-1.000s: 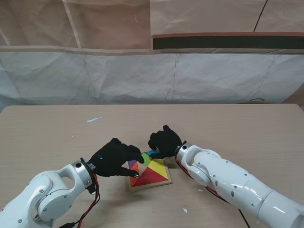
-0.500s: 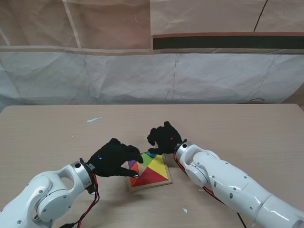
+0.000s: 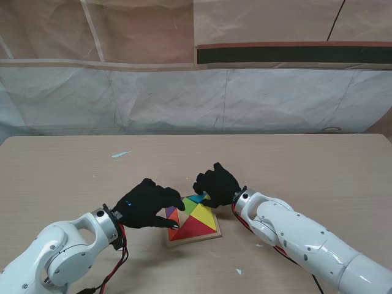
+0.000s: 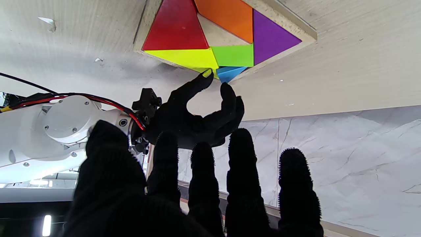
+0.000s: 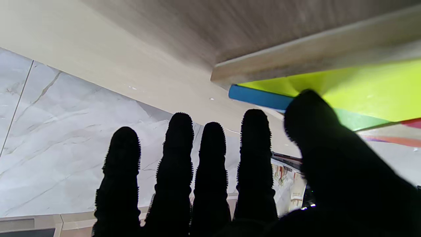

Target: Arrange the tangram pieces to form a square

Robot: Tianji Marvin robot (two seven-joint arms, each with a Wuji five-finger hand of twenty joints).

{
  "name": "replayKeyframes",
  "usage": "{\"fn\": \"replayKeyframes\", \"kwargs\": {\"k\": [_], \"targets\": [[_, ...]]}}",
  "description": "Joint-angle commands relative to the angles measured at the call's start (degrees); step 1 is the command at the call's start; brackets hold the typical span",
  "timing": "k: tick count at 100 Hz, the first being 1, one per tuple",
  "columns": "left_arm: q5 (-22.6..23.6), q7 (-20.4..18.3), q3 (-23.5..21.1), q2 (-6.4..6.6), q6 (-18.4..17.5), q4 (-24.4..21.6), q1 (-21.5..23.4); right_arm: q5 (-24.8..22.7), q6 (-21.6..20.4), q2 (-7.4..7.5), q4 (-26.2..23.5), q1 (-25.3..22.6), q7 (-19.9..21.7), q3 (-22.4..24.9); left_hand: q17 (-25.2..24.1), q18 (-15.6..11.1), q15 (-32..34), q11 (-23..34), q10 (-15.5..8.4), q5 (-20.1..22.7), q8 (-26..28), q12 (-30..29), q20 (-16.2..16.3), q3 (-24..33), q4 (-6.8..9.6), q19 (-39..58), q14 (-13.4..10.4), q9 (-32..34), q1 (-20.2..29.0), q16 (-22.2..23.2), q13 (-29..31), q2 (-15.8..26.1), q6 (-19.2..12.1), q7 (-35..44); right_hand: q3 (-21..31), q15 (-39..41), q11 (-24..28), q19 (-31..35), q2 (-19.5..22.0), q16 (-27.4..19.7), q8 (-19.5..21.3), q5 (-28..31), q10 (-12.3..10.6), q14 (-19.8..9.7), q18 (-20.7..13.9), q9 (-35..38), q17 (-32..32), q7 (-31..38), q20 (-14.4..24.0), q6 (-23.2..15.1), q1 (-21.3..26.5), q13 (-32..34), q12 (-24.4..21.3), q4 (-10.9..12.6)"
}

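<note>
Stand view: the wooden tray (image 3: pixel 215 235) lies low in the frame, just left of centre, on the pale table (image 3: pixel 294 171); in it sit flat coloured tangram pieces: a red triangle (image 3: pixel 197 228), a yellow triangle (image 3: pixel 208 215), a green piece (image 3: pixel 190 206), an orange piece (image 3: pixel 174 215), a purple piece (image 3: pixel 169 211) and a blue piece (image 3: pixel 196 198) at the far corner; the left hand (image 3: pixel 147 204), in a black glove, lies over the tray's left side with fingers loosely spread and curved, holding nothing, one fingertip over the tray's left edge, where contact cannot be told; the right hand (image 3: pixel 215 185) sits at the tray's far corner, fingers bent downward at the blue piece.

Left wrist view: the tray (image 4: pixel 279 19) fills the upper middle of the frame; the red triangle (image 4: pixel 176 31), orange piece (image 4: pixel 230 16), purple piece (image 4: pixel 271 38), green piece (image 4: pixel 233 56) and yellow triangle (image 4: pixel 184 58) lie flush, with a bare wooden gap between red and orange; the blue piece (image 4: pixel 230 73) juts at the corner; the right hand (image 4: pixel 194 115) reaches it with two fingers apart, one tip on the yellow edge, one beside the blue; the left hand's fingers (image 4: pixel 241 171) rise spread from the bottom edge, empty.

Right wrist view: the blue piece (image 5: pixel 260 98) shows at centre, beside the tray's rim (image 5: pixel 296 62) and the yellow triangle (image 5: pixel 361 95); the thumb (image 5: pixel 312 115) touches it while four fingers (image 5: pixel 179 158) stand straight and apart, gripping nothing.
</note>
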Motion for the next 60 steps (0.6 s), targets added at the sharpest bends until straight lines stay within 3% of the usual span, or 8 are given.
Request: {"fn": "replayKeyframes", "kwargs": {"k": [1,12,60], "targets": [[0.02,-0.83,-0.03,-0.12,0.03,-0.15,0.13,0.24,0.33,-0.41,0.47,0.16,0.57,-0.23,0.41,-0.38,0.96,-0.59,-1.13,2.57,0.55,0.06,0.65,-0.2,1.05,1.36,-1.12,0.63,3.15,0.77,1.17,2.03,-0.25,0.43,3.28,1.11,1.92,1.48,-2.74,0.46,-1.67,-0.84,-1.13,-1.09,-4.6,0.27,0.31,3.54,-1.59,-2.6,2.05,1.73,-1.16,-3.31],[0.04,-0.89,0.06,-0.11,0.13,-0.11,0.09,1.01,0.84,-0.87,1.44,0.95,-0.2,-1.27,0.41,-0.38,0.96,-0.62,-0.99,2.58,0.55,0.05,0.65,-0.23,1.05,1.36,-1.1,0.6,3.06,0.78,1.08,2.07,-0.21,0.41,3.8,1.5,2.63,1.71,-0.61,0.57,-3.4,1.7,-2.2,-1.69,-4.96,1.36,1.07,5.84,-1.59,-5.3,3.72,2.76,-1.27,-4.23],[0.15,-0.83,0.16,-0.13,0.52,-0.09,0.13,3.52,-0.17,-1.95,2.83,1.26,-1.25,-2.43,0.41,-0.38,0.96,-0.62,-0.97,2.59,0.55,0.05,0.65,-0.23,1.05,1.36,-1.07,0.56,3.05,0.77,1.1,2.08,-0.22,0.44,-2.59,1.43,2.81,1.59,5.59,0.46,-7.0,2.74,-2.51,-1.83,-5.26,2.32,1.31,4.93,-1.75,-3.52,5.92,3.29,-1.86,-3.19]]}}
